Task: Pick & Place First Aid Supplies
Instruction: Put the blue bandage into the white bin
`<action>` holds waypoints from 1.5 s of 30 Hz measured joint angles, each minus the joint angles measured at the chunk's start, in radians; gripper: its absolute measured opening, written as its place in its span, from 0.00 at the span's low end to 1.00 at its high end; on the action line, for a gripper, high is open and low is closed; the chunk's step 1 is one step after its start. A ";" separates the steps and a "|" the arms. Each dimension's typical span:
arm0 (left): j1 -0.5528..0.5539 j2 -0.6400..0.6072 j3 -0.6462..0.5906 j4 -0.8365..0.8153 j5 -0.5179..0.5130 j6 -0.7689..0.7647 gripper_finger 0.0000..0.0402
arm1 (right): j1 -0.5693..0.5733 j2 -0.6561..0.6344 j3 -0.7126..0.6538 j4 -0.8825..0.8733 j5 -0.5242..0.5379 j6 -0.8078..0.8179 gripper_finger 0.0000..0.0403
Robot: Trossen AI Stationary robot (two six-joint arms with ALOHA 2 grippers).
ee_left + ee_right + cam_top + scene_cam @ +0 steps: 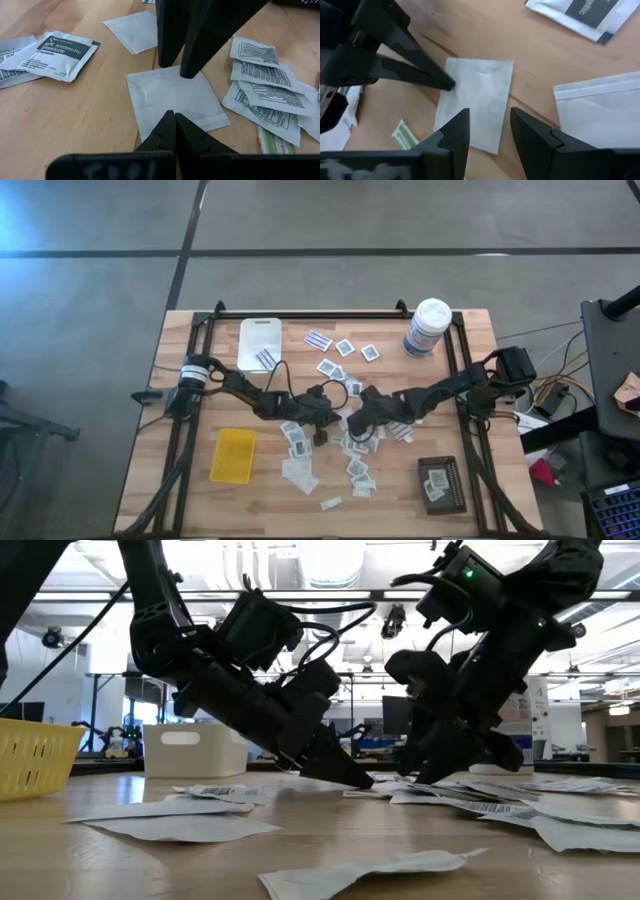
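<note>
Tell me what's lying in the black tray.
The black tray holds two or three white packets with dark centres, overlapping. Whatever lies beneath them is covered; the exact count is unclear.

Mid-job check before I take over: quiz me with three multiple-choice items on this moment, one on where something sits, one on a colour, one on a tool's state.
1. Where does the tall white canister stand?
A. In the yellow tray
B. Near the table's far edge, towards the right arm's side
C. Inside the black tray

2. What colour is the tray on the left arm's side, near the front edge?
A. Yellow
B. Red
C. Green

3. How do the two tools stand over the blank white packet?
A. Both open
B. Left open, right shut
C. Left shut with its tip on the packet, right open above it

Answers:
1. B: the high view shows it beside the rail at the far right.
2. A: it shows plain yellow from above.
3. C: the left tool has its fingers pressed together on the packet, while the right tool shows a clear gap.
</note>
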 joint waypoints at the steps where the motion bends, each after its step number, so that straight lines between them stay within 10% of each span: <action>1: 0.001 0.000 0.000 0.000 0.000 0.000 0.00 | 0.000 0.000 0.000 0.001 -0.014 0.000 0.34; 15: 0.002 0.000 0.004 -0.006 0.000 0.006 0.00 | -0.010 -0.013 -0.004 0.035 -0.143 -0.029 0.33; 45: 0.001 0.002 0.003 0.041 0.009 0.054 0.00 | -0.022 -0.015 -0.007 0.037 -0.046 0.080 0.15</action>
